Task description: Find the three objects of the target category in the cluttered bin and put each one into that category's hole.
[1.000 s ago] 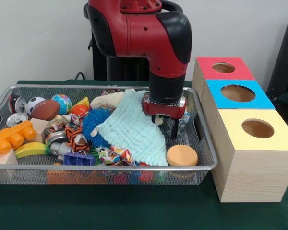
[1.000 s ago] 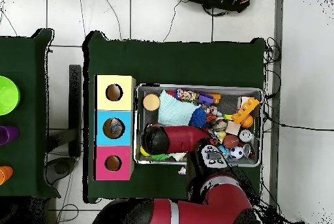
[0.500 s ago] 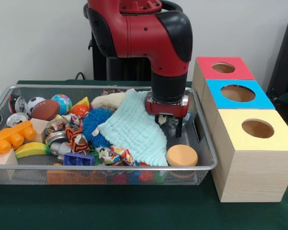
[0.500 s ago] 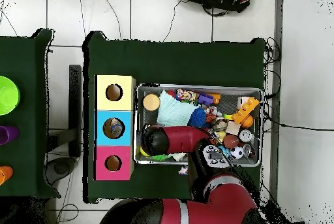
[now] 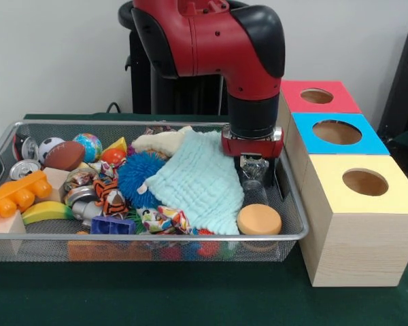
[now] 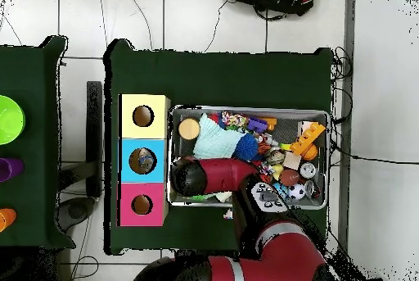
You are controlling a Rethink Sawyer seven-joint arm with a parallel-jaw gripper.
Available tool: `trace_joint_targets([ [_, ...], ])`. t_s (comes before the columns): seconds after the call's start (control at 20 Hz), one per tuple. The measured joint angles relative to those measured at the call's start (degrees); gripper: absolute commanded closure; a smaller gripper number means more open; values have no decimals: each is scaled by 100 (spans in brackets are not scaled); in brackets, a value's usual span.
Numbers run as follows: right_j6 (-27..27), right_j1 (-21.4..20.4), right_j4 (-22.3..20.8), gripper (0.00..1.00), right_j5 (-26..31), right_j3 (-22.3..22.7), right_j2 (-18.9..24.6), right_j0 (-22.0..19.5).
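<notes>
The wire mesh bin point(image 5: 156, 238) is full of toys; it also shows in the overhead view point(image 6: 319, 112). My gripper point(image 5: 254, 171) hangs over the bin's right end, just above the clutter. It is shut on a small clear crinkled plastic bottle point(image 5: 253, 167) that hangs under it. The blue-topped box stands right of the bin, and its round hole point(image 5: 337, 132) is to the gripper's right. In the overhead view the arm point(image 6: 204, 176) hides the gripper and the bottle. The blue box's hole point(image 6: 142, 160) shows something light inside. No other clear bottle shows.
A pale green cloth point(image 5: 197, 180) lies left of the gripper, with an orange disc point(image 5: 258, 219) in front of it. A blue spiky ball point(image 5: 136, 173), metal cans point(image 5: 24, 168) and toys fill the left part. Red-topped point(image 5: 317, 96) and yellow-topped point(image 5: 365, 182) boxes flank the blue one.
The gripper has risen a little and moved right towards the boxes, with the clear bottle in it. The cloth's edge has slid off the gripper.
</notes>
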Motion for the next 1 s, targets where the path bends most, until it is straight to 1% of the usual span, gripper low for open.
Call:
trace_joint_targets([
  [0.3,0,-5,-4,0,59,1,5,-1],
  [0.55,0,83,-24,0,50,-17,-44,19],
  [0.85,0,323,-152,0,55,-201,-255,219],
  [1.0,0,349,-205,0,87,-310,-374,378],
])
